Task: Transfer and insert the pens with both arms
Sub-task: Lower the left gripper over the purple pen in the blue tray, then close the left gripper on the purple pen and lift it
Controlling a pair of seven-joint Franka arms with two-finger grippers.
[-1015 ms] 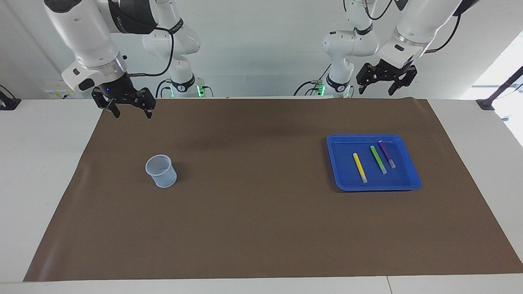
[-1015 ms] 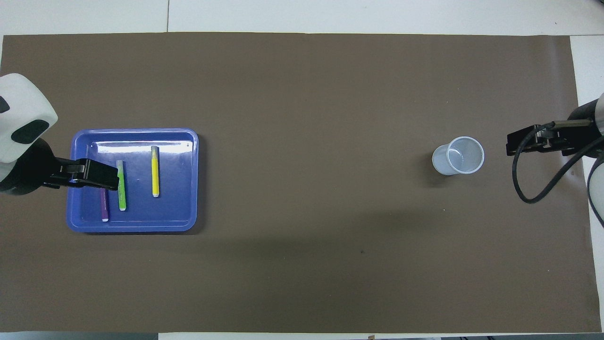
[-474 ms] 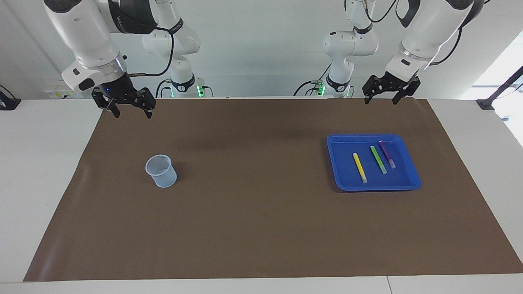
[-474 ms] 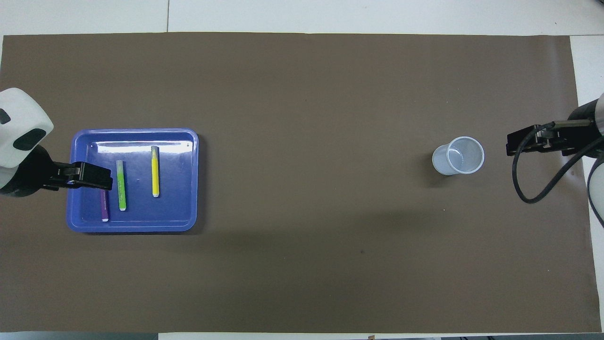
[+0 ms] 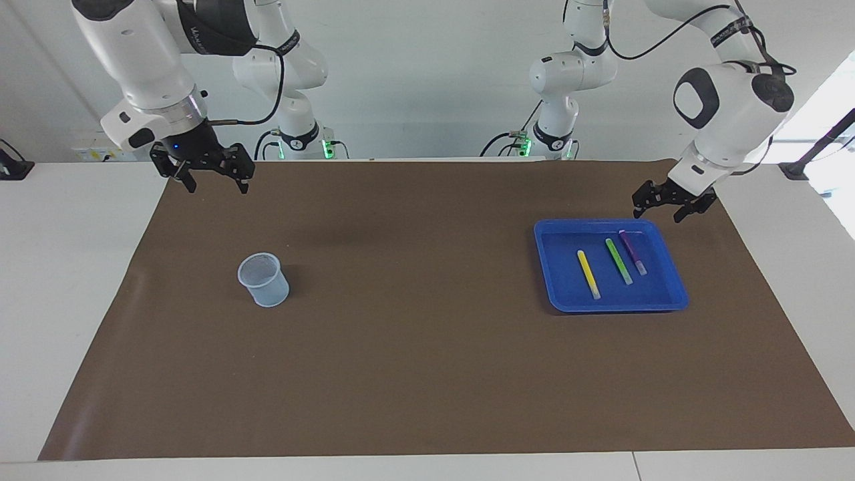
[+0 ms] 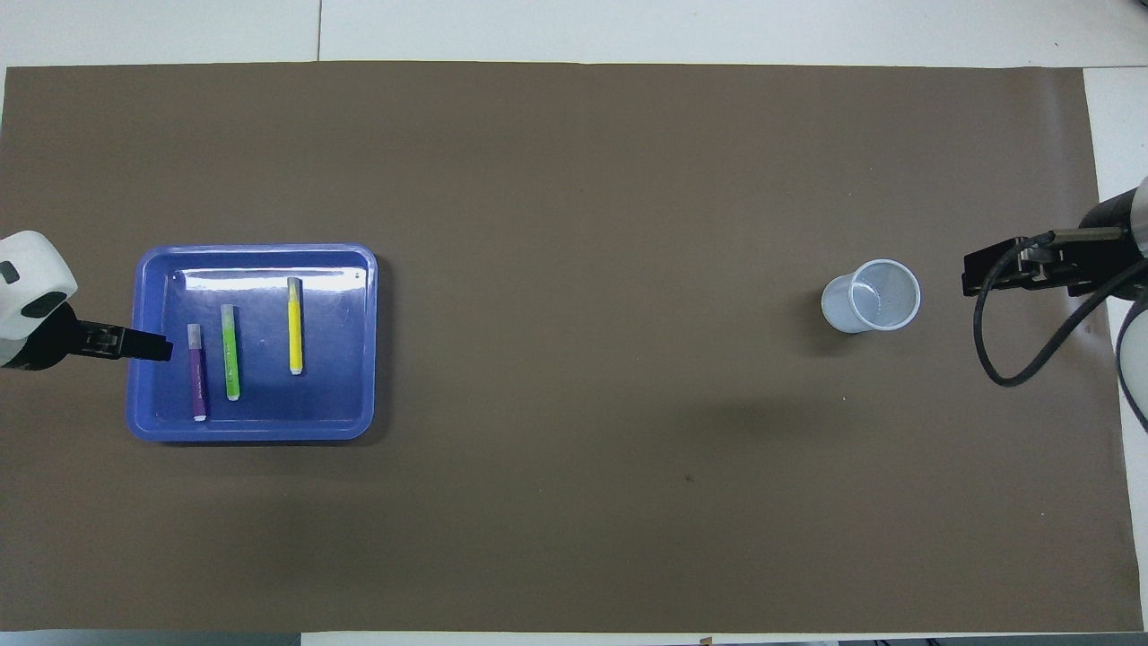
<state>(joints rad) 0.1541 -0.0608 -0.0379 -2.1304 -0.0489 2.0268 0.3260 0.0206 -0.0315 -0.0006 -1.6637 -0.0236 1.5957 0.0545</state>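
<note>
Left gripper lowered to shallow blue plastic tray edge at frame right, fingers apart, empty. Slim purple marker pen lies in tray. Right gripper waits, spread, empty. Risk: fingers striking tray rim.

Facing view: set high, looking toward the robots.
Overhead view: aimed steeply down.
Shared: brown paper-like table mat.

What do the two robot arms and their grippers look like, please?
Both arms are white with rounded jointed segments, dark joint bands and silver wrist rings. Black cables loop along them. The left gripper and right gripper are black with two fingers; a small blue light glows above the right one.
</note>
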